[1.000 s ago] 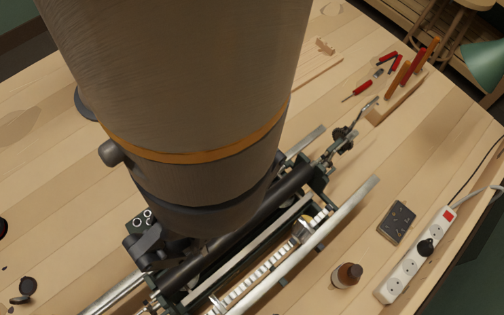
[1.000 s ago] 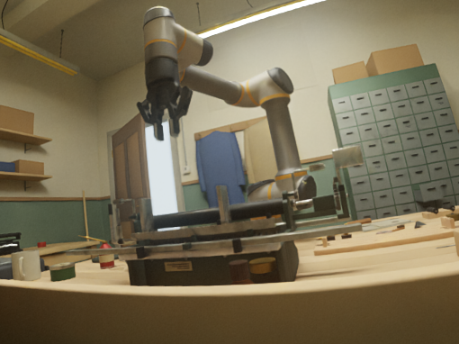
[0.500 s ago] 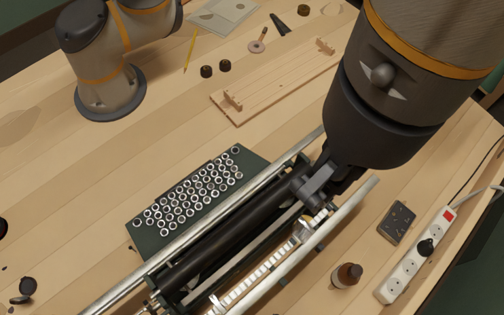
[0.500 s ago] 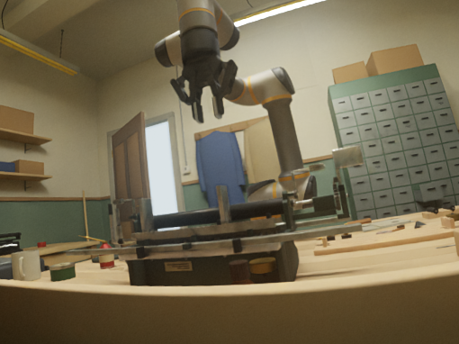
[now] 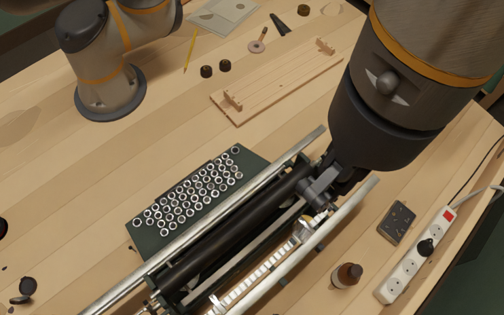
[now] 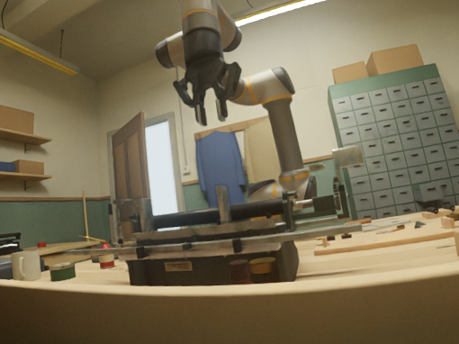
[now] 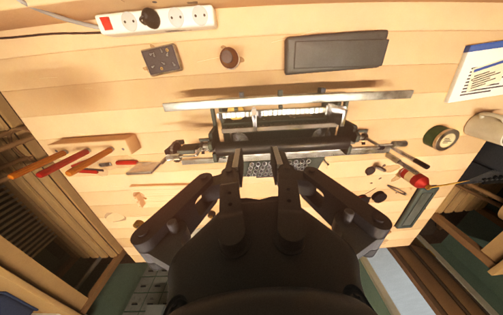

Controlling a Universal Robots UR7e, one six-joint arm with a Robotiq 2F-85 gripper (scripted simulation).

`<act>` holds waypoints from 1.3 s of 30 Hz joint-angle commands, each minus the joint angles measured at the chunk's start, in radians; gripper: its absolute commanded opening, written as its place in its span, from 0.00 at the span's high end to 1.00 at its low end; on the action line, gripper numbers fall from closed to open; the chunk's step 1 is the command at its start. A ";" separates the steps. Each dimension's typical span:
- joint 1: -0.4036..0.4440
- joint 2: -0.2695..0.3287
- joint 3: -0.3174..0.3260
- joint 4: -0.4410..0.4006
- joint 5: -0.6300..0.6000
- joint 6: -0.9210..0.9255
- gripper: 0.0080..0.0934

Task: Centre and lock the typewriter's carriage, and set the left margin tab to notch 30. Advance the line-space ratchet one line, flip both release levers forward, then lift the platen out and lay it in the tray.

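The black platen [image 5: 230,234] [image 6: 216,214] [image 7: 282,144] sits in the carriage of the green typewriter [image 5: 208,223] [image 6: 211,242], between its two end brackets. My gripper [image 6: 209,111] [image 7: 257,163] hangs high above the platen, fingers pointing down. It is partly open and holds nothing. The toothed margin rack [image 5: 260,267] [image 7: 274,112] runs along the back of the carriage with a metal tab [image 5: 303,228] on it. The wooden tray [image 5: 277,80] lies on the bench beyond the keyboard, empty. My arm hides the carriage's right end in the side camera.
The robot base [image 5: 106,85] stands at the bench's far left. A power strip [image 5: 416,256], a small brown bottle [image 5: 345,275] and a dark square device [image 5: 396,222] lie behind the typewriter. Small knobs [image 5: 215,68], a pencil [image 5: 190,49] and papers [image 5: 223,15] lie near the tray.
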 commanded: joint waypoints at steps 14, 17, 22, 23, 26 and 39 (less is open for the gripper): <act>0.001 0.022 0.177 -0.198 0.000 0.000 0.65; 0.001 0.031 0.209 -0.240 0.000 0.000 0.65; 0.001 0.043 0.244 -0.288 0.000 0.000 0.65; 0.001 0.045 0.248 -0.294 0.000 0.000 0.65; 0.001 0.047 0.254 -0.303 0.000 0.000 0.65; 0.001 0.049 0.259 -0.308 0.000 0.000 0.65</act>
